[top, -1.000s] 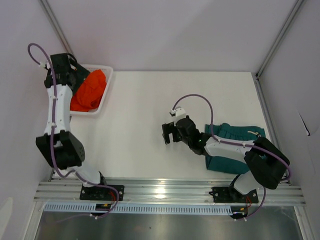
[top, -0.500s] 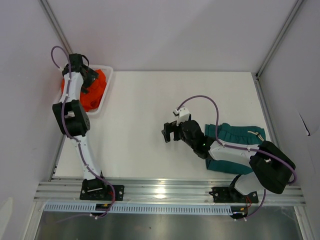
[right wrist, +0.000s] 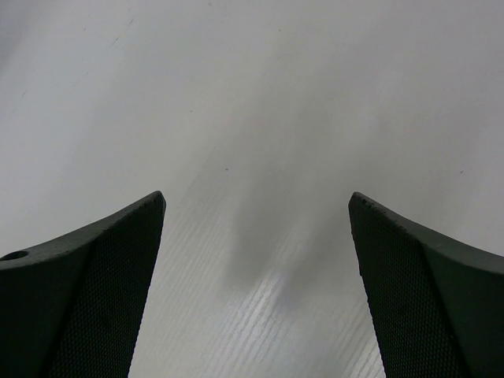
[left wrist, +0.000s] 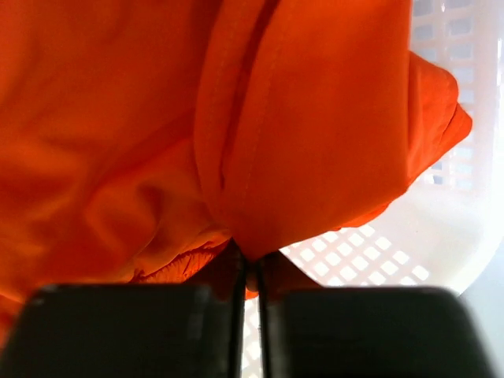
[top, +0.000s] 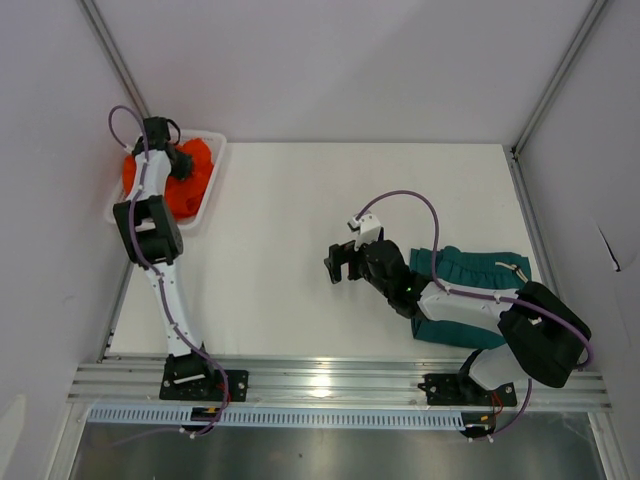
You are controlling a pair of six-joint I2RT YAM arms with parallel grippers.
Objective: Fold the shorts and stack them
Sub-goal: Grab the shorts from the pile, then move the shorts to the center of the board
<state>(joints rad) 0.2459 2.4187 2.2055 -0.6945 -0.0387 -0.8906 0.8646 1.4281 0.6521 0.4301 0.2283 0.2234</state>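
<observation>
Top external: teal shorts (top: 465, 268) lie left-right, drawstring (top: 513, 266) rightward; orange shorts (top: 196, 172) bunched.

The left gripper (left wrist: 247, 261) has fingers (left wrist: 118, 331) of matt black plastic; pinched between them, the orange shorts (left wrist: 157, 118) are soft matt cloth with a stitched seam; beyond the fingertips the basket (left wrist: 441, 228) is white mesh plastic, slightly glossy; the right gripper (right wrist: 256, 197) has fingers (right wrist: 79, 299) with dark, finely dimpled pads; beneath them the table (right wrist: 260, 102) is smooth and white with a faint sheen.
</observation>
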